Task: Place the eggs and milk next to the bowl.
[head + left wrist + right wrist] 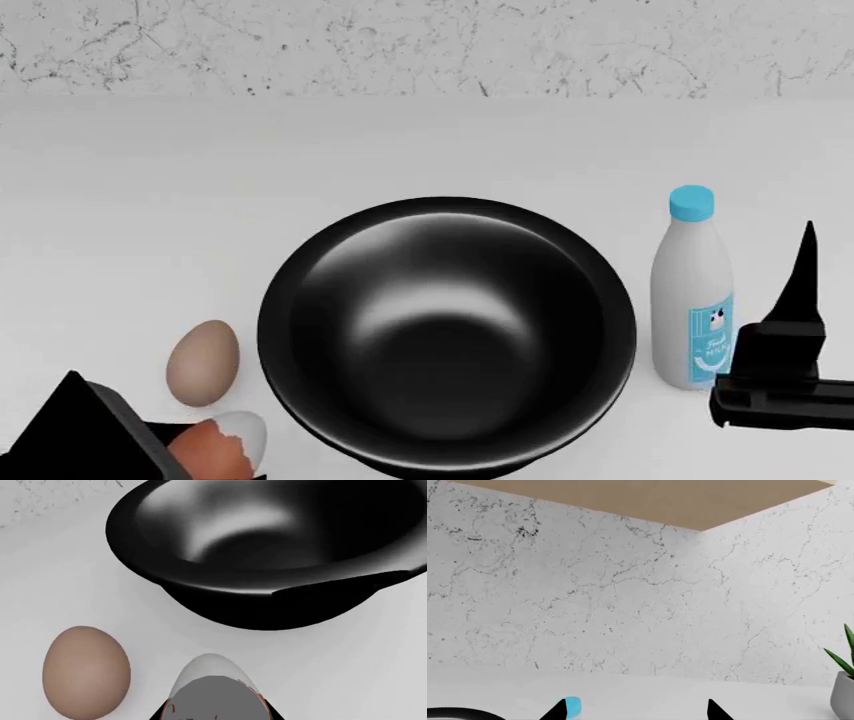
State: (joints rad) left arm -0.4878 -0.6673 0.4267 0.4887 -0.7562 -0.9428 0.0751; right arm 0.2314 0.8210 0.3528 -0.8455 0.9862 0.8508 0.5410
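Here the left gripper [214,450] pinches the reddish-brown egg [207,452] at lower left, beside the pale tan egg [203,362] and the large glossy black bowl [447,335]. The slim white milk bottle [694,290] already stands at the bowl's right; the right gripper [635,711] is spread. Next, seemingly: lower and release.

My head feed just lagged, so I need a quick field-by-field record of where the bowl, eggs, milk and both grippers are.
bowl: large glossy black bowl, upright on the white counter
tan egg: pale tan-beige egg, lying on the counter left of the bowl, apart from it
brown egg: reddish-brown egg, in the left gripper near the bowl's left side
milk: slim white bottle with blue cap, upright right of the bowl
right gripper: beside the bottle, jaws apart, empty
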